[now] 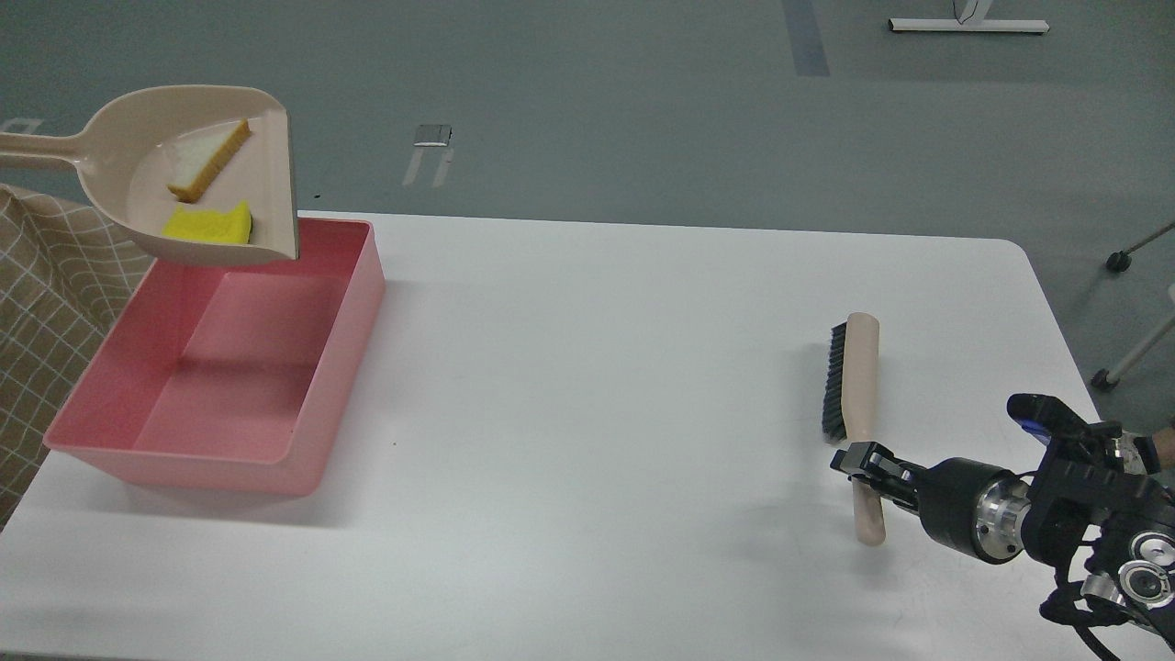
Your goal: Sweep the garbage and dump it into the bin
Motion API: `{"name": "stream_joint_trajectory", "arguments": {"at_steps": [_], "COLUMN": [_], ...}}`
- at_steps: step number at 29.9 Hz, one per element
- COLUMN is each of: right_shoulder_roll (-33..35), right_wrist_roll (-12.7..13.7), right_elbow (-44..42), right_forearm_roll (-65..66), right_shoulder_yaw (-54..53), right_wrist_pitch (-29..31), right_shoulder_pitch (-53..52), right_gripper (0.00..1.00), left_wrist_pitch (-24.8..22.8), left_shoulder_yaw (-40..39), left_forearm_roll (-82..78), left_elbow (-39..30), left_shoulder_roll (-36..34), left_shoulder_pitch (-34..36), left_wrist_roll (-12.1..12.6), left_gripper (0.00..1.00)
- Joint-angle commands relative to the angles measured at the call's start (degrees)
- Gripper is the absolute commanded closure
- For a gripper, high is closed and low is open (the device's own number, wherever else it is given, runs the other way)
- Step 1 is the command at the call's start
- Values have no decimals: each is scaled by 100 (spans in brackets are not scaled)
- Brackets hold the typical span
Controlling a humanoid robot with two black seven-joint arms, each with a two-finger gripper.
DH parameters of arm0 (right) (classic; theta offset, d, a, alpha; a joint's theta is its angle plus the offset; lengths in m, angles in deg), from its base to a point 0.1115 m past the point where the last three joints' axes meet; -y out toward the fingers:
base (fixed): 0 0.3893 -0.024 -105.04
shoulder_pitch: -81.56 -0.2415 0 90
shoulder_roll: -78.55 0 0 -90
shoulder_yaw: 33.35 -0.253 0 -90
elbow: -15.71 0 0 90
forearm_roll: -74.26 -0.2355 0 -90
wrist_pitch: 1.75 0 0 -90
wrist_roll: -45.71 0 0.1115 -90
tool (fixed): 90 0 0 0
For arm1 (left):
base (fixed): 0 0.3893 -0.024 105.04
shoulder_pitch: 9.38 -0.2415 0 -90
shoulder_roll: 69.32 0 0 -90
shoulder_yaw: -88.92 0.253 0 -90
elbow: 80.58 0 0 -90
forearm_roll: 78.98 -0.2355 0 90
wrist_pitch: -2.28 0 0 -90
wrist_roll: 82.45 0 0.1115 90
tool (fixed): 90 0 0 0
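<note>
Head view. The white counter fills the middle and lower frame.

At left centre the pink bin sits on the counter, its open top facing up and its floor bare. Above its far end, at upper left, a beige dustpan hangs in the air, its handle running out past the left edge of the frame. The left arm and its fingers are out of frame.

The garbage rests inside the pan: the bread slice lies toward the upper part of the pan, crust edge to the right, and the yellow sponge block lies below it near the pan's lower wall (the two pieces are apart). The pan's open mouth faces right.

At lower right the right arm enters from the frame's corner and reaches leftward, low over the counter. The right gripper is at the far end, with its fingers closed on the handle of the brush. The brush lies lengthwise up the frame, black bristles facing left, handle end pointing toward the bottom.

At far left, beside the counter's edge, a tan checked cloth shows.
</note>
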Motion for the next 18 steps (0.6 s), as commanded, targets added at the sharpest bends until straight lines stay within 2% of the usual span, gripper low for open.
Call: {"name": "stream_joint_trajectory", "arguments": {"at_steps": [1,18], "right_shoulder_roll": [-2,-11], "right_wrist_roll": [0,0], "right_elbow": [9,-52], "right_forearm_roll": [0,0], "right_shoulder_yaw": [-13,-4], "right_wrist_pitch": [0,0], "right_shoulder_pitch": [-6,-24], "right_gripper": [91,91], "left_wrist_pitch": [-1,193], "left_shoulder_yaw": [-3,58], "left_forearm_roll": [0,-167], "left_elbow": [0,9], "left_shoulder_roll": [1,18], "left_shoulder_pitch": [9,17], "left_wrist_roll": [0,0], "left_gripper": [100,100]}}
